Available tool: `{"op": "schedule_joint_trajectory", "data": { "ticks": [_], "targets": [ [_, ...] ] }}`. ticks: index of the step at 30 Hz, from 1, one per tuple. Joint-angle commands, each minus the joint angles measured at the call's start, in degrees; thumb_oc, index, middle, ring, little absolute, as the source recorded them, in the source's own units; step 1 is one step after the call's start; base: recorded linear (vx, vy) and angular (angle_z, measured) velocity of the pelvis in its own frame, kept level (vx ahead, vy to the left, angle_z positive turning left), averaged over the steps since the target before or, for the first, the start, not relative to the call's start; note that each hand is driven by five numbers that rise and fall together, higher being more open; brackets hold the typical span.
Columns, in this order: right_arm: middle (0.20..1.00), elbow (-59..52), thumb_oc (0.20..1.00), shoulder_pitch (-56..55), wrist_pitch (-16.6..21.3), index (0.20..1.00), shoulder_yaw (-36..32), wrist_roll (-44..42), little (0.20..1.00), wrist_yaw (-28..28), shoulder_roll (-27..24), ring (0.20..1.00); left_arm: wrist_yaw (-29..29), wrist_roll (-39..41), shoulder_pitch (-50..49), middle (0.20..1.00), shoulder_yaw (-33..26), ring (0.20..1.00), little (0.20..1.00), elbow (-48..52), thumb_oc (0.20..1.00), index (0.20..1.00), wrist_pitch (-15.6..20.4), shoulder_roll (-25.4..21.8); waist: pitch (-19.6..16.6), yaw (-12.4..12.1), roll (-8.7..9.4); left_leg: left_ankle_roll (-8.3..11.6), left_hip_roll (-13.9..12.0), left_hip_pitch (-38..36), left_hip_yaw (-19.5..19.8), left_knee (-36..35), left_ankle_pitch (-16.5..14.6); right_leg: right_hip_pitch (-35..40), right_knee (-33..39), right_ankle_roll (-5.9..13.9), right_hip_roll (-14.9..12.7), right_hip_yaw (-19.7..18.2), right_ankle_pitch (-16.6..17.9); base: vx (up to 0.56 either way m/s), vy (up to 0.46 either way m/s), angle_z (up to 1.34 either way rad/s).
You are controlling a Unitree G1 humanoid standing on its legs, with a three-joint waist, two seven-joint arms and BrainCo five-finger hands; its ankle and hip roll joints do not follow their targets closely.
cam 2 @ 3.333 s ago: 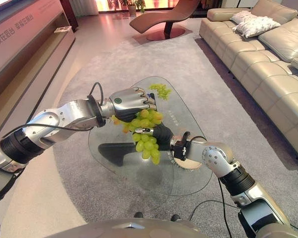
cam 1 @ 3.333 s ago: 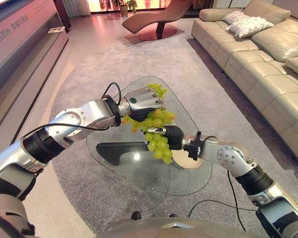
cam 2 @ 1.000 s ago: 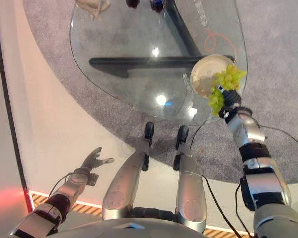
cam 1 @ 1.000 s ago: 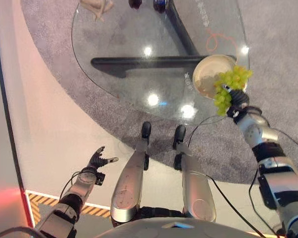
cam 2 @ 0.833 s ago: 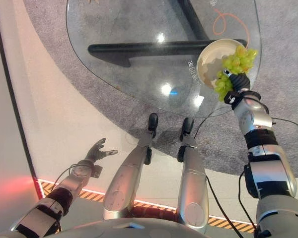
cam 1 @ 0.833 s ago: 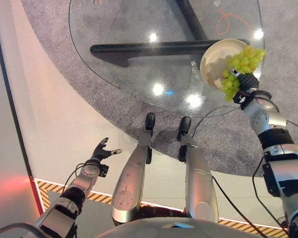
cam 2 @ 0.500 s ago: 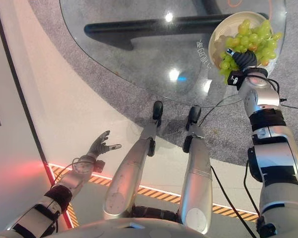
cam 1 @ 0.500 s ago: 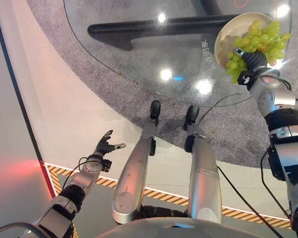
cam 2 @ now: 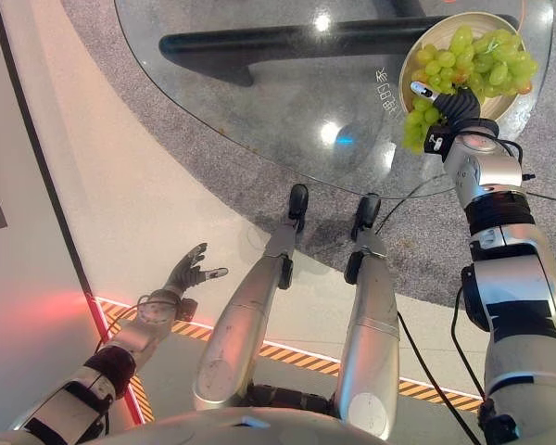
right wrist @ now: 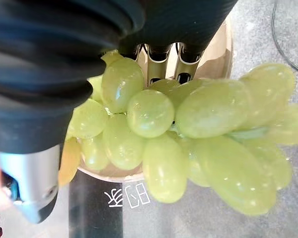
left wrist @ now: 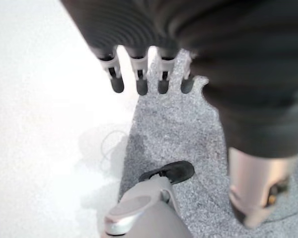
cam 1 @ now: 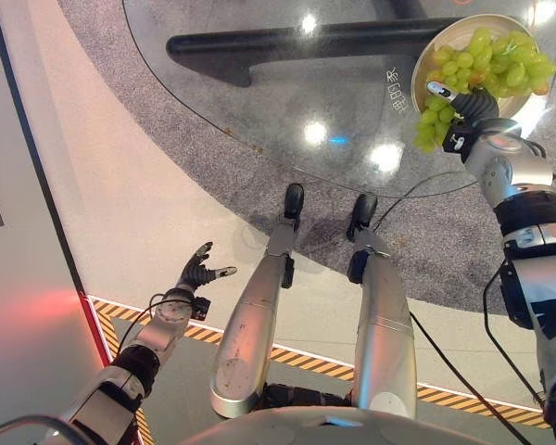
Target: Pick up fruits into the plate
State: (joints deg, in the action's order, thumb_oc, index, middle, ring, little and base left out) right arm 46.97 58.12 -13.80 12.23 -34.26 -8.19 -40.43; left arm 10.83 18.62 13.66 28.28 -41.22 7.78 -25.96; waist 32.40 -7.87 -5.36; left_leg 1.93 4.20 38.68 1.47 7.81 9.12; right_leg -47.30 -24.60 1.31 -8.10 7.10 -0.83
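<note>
1. Since half a second ago the whole head view has shifted a little, so the camera moved; against the plate, the grapes now lie further over the rim and more of the bunch sits inside
2. Glass table (cam 1: 259, 102) fills the upper part of the left eye view, on a grey carpet (cam 1: 148, 111), with pale floor below it
3. Plate (cam 1: 442, 46) sits at the upper right of the frame, near the table's right edge
4. Grapes (cam 1: 496, 67) rest mostly in the plate, with a lower cluster hanging over its near rim at the upper right
5. Right hand (cam 1: 475, 107) is at the upper right, its fingers opening round the bunch, as the right wrist view shows
6. Left hand (cam 1: 196, 273) hangs at the lower left over the floor, fingers spread and holding nothing
7. Step in hand, as I judge it: setting the grapes down. Next the hand should finish opening and draw back gently, so the overhanging cluster does not drag the bunch off the plate
</note>
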Motion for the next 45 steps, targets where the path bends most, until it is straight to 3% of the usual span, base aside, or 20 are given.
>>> {"op": "schedule_joint_trajectory", "data": {
  "ticks": [1, 6, 16, 22, 31, 35, 39, 43, 45],
  "targets": [
    [1.0, -0.67, 1.0, -0.33, 1.48, 1.0, 4.28, 1.87, 1.0, -0.37, -6.5, 1.0, 0.12, 2.32, -3.05, 1.0, 1.55, 1.0, 1.0, 0.68, 1.0, 1.0, 0.79, -0.77, -2.61, 0.89, -4.25, -1.27, 1.41, -0.16, 0.62, 8.02, -9.0, 3.53, 3.22, 2.62, 0.7, 4.41, 1.05, 0.0, 0.0, 0.0],
    [1.0, -2.59, 1.0, -1.57, 1.02, 1.0, 4.1, 3.2, 1.0, -1.26, -6.19, 1.0, -0.67, 2.55, -3.7, 1.0, 0.94, 1.0, 1.0, 0.38, 1.0, 1.0, 0.98, -0.79, -2.61, 1.14, -3.81, -1.36, 1.32, -1.43, 0.47, 7.44, -9.02, 4.69, 3.82, 2.64, 0.99, 4.21, 1.21, 0.0, 0.039, 0.01],
    [1.0, -8.24, 1.0, -15.3, 2.26, 1.0, -1.1, 6.92, 1.0, -5.13, -2.74, 1.0, -4.13, 0.4, -3.35, 1.0, -4.2, 1.0, 1.0, -7.38, 1.0, 1.0, -0.97, 0.69, -2.61, 2.82, 1.33, -1.63, -0.36, -15.07, 0.06, 3.41, -9.92, 18.36, 7.41, 3.08, 1.47, 3.91, 1.04, 0.01, 0.018, -0.02],
    [1.0, -10.06, 1.0, -23.19, 2.64, 1.0, -3.58, 8.75, 1.0, -7.28, -1.33, 1.0, -5.32, -0.56, -3.26, 1.0, -6.31, 1.0, 1.0, -10.93, 1.0, 1.0, -1.83, 1.38, -2.61, 3.97, 3.12, -1.27, -1.24, -23.19, -0.63, 1.72, -10.34, 27.33, 10.84, 3.4, 1.12, 4.1, 1.52, 0.04, 0.012, 0.0],
    [1.0, -11.8, 1.0, -36.64, 4.22, 1.0, -7.09, 12.4, 1.0, -10.33, 2.92, 1.0, -6.44, -3.06, -6.39, 1.0, -8.55, 1.0, 1.0, -17.53, 1.0, 1.0, -1.26, 3.13, -9.65, 4.7, 6.32, -0.81, -2.07, -32.65, -2.27, -1.95, -12.0, 39.06, 17.49, 4.23, 0.87, 3.97, 1.96, 0.09, -0.005, 0.01],
    [1.0, -9.52, 1.0, -48.39, 9.33, 1.0, -6.97, 9.94, 1.0, -0.33, 10.97, 1.0, -8.99, -4.56, -10.63, 1.0, -10.76, 1.0, 1.0, -20.78, 1.0, 1.0, -2.59, 5.79, -16.29, 5.12, 7.68, -1.04, -2.13, -37.79, -2.65, -4.23, -12.64, 44.42, 19.9, 4.58, 0.94, 3.86, 1.75, 0.14, 0.027, 0.04],
    [1.0, -4.01, 1.0, -53.9, 12.63, 1.0, -5.57, 7.21, 1.0, 5.5, 18.25, 1.0, -10.64, -4.12, -12.77, 1.0, -12.8, 1.0, 1.0, -24.35, 1.0, 1.0, -3.88, 7.8, -20.09, 5.19, 7.95, -1.27, -2.21, -40.88, -3.14, -5.78, -12.98, 47.39, 21.13, 4.67, 1.0, 4.17, 1.53, 0.13, 0.037, 0.03],
    [1.0, 12.79, 1.0, -57.23, 17.68, 1.0, -5.29, 4.51, 1.0, 16.14, 25.99, 1.0, -13.42, -4.95, -13.52, 1.0, -15.25, 1.0, 1.0, -29.35, 1.0, 1.0, -4.54, 10.57, -23.22, 5.25, 7.62, -1.56, -2.26, -44.57, -3.83, -8.54, -13.11, 50.63, 22.82, 4.6, 1.33, 4.3, 1.34, 0.08, 0.049, 0.06],
    [1.0, 18.22, 1.0, -57.96, 19.31, 1.0, -5.16, 3.6, 1.0, 18.14, 27.87, 1.0, -14.24, -5.58, -13.59, 1.0, -15.96, 1.0, 1.0, -31.14, 1.0, 1.0, -4.77, 11.59, -23.99, 5.34, 7.26, -1.66, -2.21, -45.69, -3.92, -9.23, -13.21, 51.62, 23.08, 4.51, 1.4, 4.22, 1.05, 0.05, 0.069, 0.08]
  ]
}}
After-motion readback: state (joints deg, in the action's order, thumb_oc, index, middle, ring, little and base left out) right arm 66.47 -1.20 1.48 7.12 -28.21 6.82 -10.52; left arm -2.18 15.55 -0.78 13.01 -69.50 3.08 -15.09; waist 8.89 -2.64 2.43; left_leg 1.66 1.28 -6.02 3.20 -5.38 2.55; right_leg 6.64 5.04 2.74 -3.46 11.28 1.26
